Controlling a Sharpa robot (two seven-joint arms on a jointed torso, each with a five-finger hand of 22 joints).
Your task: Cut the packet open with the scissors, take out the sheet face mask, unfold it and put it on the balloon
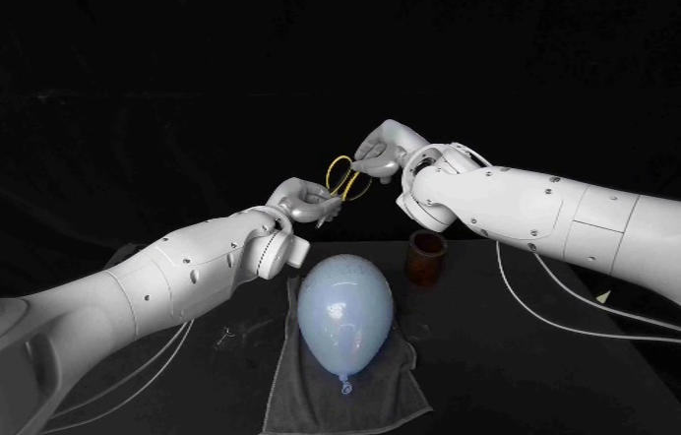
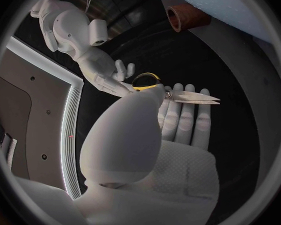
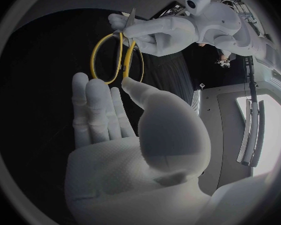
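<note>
Left hand (image 1: 305,202) is raised above the table and grasps the scissors (image 2: 190,98) — the blades lie across its fingers, with the thumb pressed on near the pivot. The yellow loops point toward the right hand (image 1: 381,153), whose thumb touches the handles while its fingers are straight and apart; whether it grips them cannot be told. Below, the pale blue balloon (image 1: 343,312) lies on a grey towel (image 1: 305,401) on the black table (image 1: 568,376) — a brown cup (image 1: 426,260) stands just beside it.
</note>
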